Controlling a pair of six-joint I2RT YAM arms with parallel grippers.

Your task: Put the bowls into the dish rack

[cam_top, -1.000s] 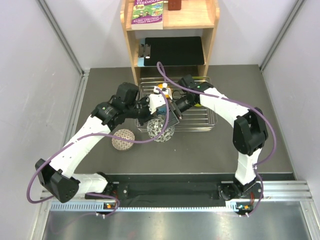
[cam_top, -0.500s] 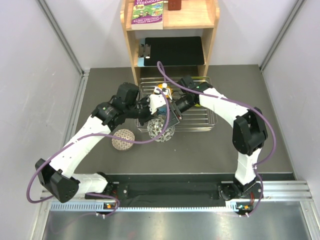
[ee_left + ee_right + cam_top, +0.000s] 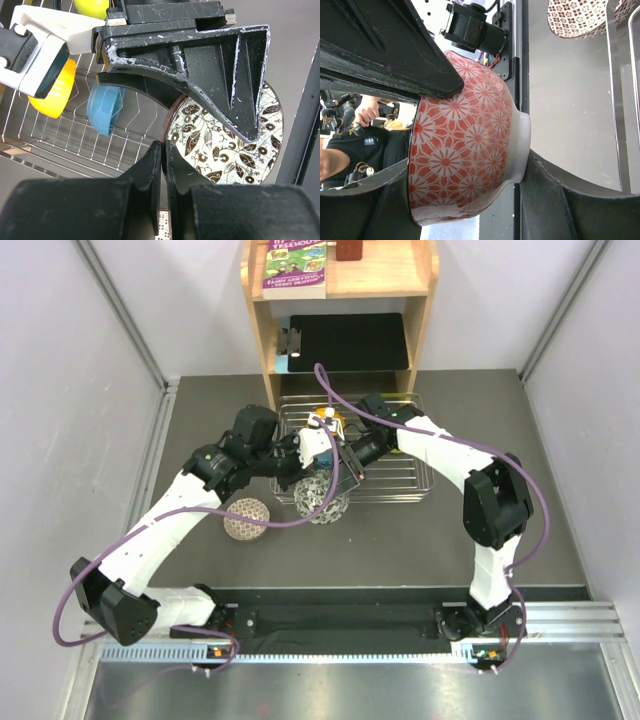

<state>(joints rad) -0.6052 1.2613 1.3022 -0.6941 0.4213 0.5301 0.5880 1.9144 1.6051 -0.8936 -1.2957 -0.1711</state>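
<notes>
Handover step: the red floral bowl (image 3: 470, 115) hangs over the left part of the dish rack (image 3: 400, 475). The left gripper (image 3: 164, 150) is pinched closed on its rim, and the right gripper (image 3: 467, 167) clamps it rim-to-foot. Next, probably one releases and the other seats it between the tines.

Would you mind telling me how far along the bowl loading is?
Done: the orange bowl, blue bowl and lime bowl sit in the rack. In hand: the floral bowl, gripped by the left hand and the right hand. Left: racking it, then the pink bowl on the table.
</notes>
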